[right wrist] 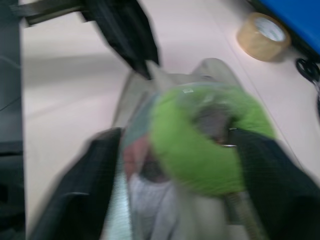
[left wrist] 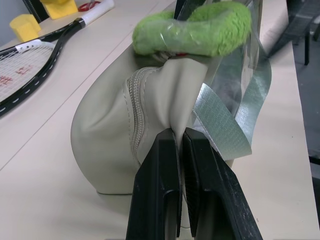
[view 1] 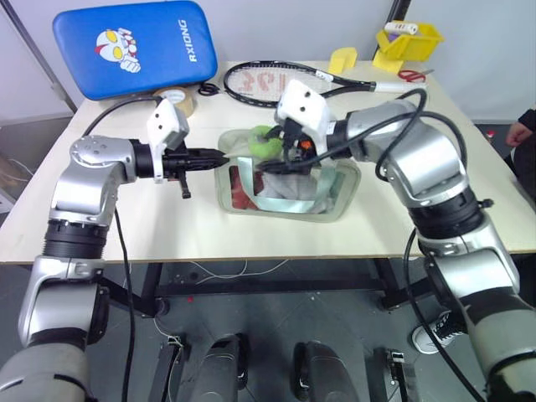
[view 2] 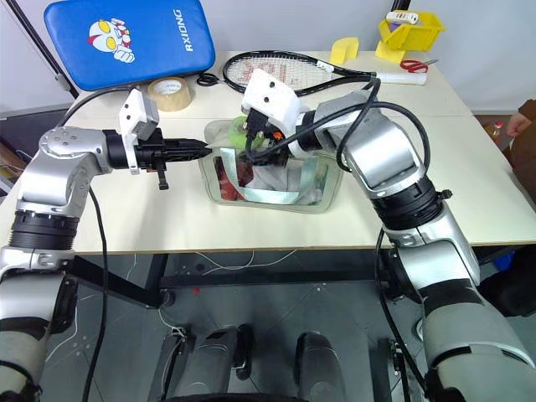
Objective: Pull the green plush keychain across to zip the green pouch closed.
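Nearest the head camera, the left gripper (view 1: 219, 157) reaches in level from the robot's left, its two black fingers (left wrist: 165, 170) pressed together on a fold of fabric at the end of the pale sage-green soft boxy pouch (view 1: 285, 188), beside the zipper seam. The right gripper (view 1: 280, 159) comes in from the opposite side, over the pouch's top; its fingers stand apart on either side of the small bright lime-green fuzzy plush keychain (view 1: 266, 141), and whether they actually press on it cannot be told from the blurred wrist view. The keychain sits at the pouch's top edge, at the end near the left gripper.

The pouch stands near the middle of the pale wooden table (view 1: 126, 226), its clear window framed by teal strips, with red and white contents showing through. Farther back lie a black-framed tennis racket (view 1: 276, 81), a roll of brown packing tape (view 1: 177, 100), and a blue padded rectangular cushion with a cartoon print (view 1: 134, 38). At the far right corner sit a yellow plastic bin (view 1: 409, 40) and red-handled scissors (view 1: 410, 75).
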Tool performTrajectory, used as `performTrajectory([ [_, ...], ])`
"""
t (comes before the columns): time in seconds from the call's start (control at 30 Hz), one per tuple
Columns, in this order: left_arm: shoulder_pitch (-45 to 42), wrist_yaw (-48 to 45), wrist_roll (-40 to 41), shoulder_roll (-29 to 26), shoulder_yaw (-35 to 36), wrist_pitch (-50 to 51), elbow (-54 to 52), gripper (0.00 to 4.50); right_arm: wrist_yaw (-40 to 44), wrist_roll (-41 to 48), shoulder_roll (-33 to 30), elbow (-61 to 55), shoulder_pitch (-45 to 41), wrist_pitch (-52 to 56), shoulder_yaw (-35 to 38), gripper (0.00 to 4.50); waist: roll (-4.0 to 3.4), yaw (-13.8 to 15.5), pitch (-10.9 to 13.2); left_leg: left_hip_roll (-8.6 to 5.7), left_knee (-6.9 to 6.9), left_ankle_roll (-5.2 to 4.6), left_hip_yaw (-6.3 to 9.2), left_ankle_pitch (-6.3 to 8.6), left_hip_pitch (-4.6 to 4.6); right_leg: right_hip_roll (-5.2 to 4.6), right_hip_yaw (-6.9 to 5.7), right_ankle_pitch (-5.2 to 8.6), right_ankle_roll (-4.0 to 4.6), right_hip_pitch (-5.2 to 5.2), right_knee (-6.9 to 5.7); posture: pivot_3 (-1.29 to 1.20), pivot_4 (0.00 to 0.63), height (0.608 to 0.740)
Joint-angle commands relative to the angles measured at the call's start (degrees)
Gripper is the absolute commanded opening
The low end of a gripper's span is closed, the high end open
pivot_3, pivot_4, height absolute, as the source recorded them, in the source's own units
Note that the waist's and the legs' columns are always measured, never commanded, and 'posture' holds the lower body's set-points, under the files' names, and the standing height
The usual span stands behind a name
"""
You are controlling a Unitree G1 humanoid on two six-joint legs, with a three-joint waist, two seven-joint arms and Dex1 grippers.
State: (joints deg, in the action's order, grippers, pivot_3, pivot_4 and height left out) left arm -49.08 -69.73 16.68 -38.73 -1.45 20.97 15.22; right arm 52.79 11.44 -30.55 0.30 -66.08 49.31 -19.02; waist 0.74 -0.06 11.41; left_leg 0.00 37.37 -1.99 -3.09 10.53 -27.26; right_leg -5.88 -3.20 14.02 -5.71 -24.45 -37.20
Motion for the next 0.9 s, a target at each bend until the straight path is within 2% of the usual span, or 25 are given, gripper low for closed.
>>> performTrajectory([
  [0.03, 0.78, 0.18, 0.15, -0.76, 0.08, 0.57, -1.95, 0.0, -0.98, 0.67, -0.98, -0.7, -2.24, 2.06, 4.11, 1.09, 0.0, 0.02, 0.0, 0.0, 0.0, 0.0, 0.0, 0.0, 0.0, 0.0, 0.0, 0.0, 0.0, 0.0, 0.0, 0.0, 0.15, 0.74],
  [0.1, 0.9, 0.29, 0.12, -0.82, 0.13, 0.63, -2.0, 0.0, -1.2, 1.89, -1.34, -1.17, -2.36, 4.12, 6.27, 0.07, 0.0, 0.1, 0.0, 0.0, 0.0, 0.0, 0.0, 0.0, 0.0, 0.0, 0.0, 0.0, 0.0, 0.0, 0.0, 0.0, 0.15, 0.74],
  [0.13, 0.93, 0.37, 0.11, -0.82, 0.17, 0.63, -1.98, 0.0, -1.0, 2.46, -1.87, -1.62, -2.28, 4.87, 7.25, 0.03, 0.0, 0.14, 0.0, 0.0, 0.0, 0.0, 0.0, 0.0, 0.0, 0.0, 0.0, 0.0, 0.0, 0.0, 0.0, 0.0, 0.15, 0.74],
  [0.23, 1.05, 0.55, 0.15, -0.78, 0.31, 0.5, -1.9, 0.0, -1.27, 3.4, -3.42, -2.18, -1.67, 6.91, 9.33, 0.03, 0.0, 0.25, 0.0, 0.0, 0.0, 0.0, 0.0, 0.0, 0.01, 0.0, 0.0, 0.0, 0.0, 0.0, 0.0, 0.0, 0.15, 0.74],
  [0.33, 0.96, 1.58, -0.07, -0.63, 0.68, 0.33, -1.41, 0.0, -3.31, 1.59, -7.97, 0.2, 0.03, 7.51, 11.75, 0.03, 0.0, 0.48, 0.0, 0.01, -0.01, 0.0, -0.01, 0.0, 0.03, 0.0, 0.0, 0.0, 0.0, 0.0, -0.01, 0.0, 0.15, 0.74],
  [0.53, 1.91, 3.28, 0.15, -1.68, 1.82, 0.97, -1.94, 0.0, -5.1, -7.78, -25.83, 3.87, 10.08, -0.43, 10.73, 0.03, 0.0, 0.89, 0.0, -0.01, 0.0, -0.01, -0.05, 0.01, 0.02, -0.02, 0.02, 0.0, 0.01, 0.02, 0.04, 0.0, 0.15, 0.74],
  [0.6, 2.54, 3.64, 0.43, -2.04, 2.15, 1.56, -2.63, 0.0, -6.82, -9.65, -28.93, 5.68, 12.25, -2.6, 11.58, 0.03, 0.0, 0.67, 0.0, -0.02, -0.01, -0.01, -0.06, 0.01, 0.01, -0.03, 0.02, 0.0, 0.01, 0.02, 0.07, 0.0, 0.15, 0.74],
  [0.73, 3.69, 4.55, 1.16, -2.6, 2.65, 2.78, -4.14, 0.0, -9.9, -10.83, -30.87, 7.11, 16.38, -4.08, 13.36, 0.03, -0.05, -0.75, -0.01, 0.05, -0.18, -0.01, -0.16, 0.01, 0.16, -0.02, 0.11, 0.0, 0.0, -0.02, 0.04, 0.0, 0.15, 0.74],
  [0.9, 4.47, 5.63, 2.08, -3.11, 3.03, 4.18, -5.85, 0.0, -9.43, -7.83, -27.45, -0.26, 24.35, -2.73, 13.14, 0.03, -0.05, -0.59, -0.01, 0.21, -0.19, 0.0, -0.18, 0.0, 0.16, 0.1, 0.1, 0.0, 0.0, -0.06, 0.01, 0.0, 0.15, 0.74],
])
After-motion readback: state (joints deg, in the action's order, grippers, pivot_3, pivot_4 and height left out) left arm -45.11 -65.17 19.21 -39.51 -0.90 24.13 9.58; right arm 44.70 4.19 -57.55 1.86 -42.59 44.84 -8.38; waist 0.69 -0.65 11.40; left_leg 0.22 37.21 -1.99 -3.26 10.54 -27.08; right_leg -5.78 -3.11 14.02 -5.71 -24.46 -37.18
